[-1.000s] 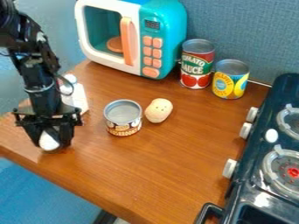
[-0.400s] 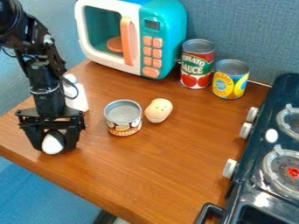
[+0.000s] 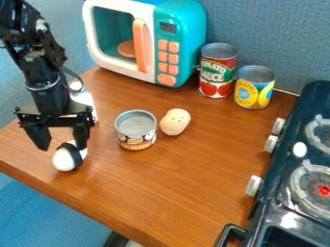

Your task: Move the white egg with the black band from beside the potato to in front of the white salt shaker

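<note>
End effector [image 3: 61, 148]: open at egg [image 3: 63, 161], left of can [image 3: 136, 129]; could roll egg off counter [image 3: 174, 183] by pressing one side.

The wooden desk [image 3: 168, 183] carries a toy microwave [image 3: 184, 21], red can [image 3: 216, 72], yellow can [image 3: 254, 89], grey-topped can [image 3: 136, 128], toy potato [image 3: 174, 121], white bottle [image 3: 84, 100] and white rounded object [image 3: 63, 160].
</note>
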### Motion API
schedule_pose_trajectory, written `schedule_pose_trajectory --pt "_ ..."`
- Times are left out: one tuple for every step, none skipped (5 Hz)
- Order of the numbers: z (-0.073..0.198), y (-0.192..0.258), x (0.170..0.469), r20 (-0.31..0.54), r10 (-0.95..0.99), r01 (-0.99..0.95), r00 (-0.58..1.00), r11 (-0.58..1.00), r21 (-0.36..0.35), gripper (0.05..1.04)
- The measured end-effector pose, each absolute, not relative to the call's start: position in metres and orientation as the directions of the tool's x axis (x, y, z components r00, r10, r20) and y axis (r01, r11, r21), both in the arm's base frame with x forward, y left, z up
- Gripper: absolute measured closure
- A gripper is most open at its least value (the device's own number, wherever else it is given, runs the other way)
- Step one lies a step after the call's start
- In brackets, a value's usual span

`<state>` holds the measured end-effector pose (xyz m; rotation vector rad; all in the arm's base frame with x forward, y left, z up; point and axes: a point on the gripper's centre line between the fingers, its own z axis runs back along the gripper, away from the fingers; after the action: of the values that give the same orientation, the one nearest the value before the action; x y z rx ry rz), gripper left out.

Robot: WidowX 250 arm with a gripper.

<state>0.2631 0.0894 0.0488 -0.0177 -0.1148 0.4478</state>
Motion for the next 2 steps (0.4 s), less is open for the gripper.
schedule_pose_trajectory --pt "0.074 0.087 0.27 0.143 0.409 -0.412 0.901 0.911 -0.013 0.082" --pt "0.107 0.071 0.303 0.224 0.314 -0.313 0.923 0.949 -0.04 0.082"
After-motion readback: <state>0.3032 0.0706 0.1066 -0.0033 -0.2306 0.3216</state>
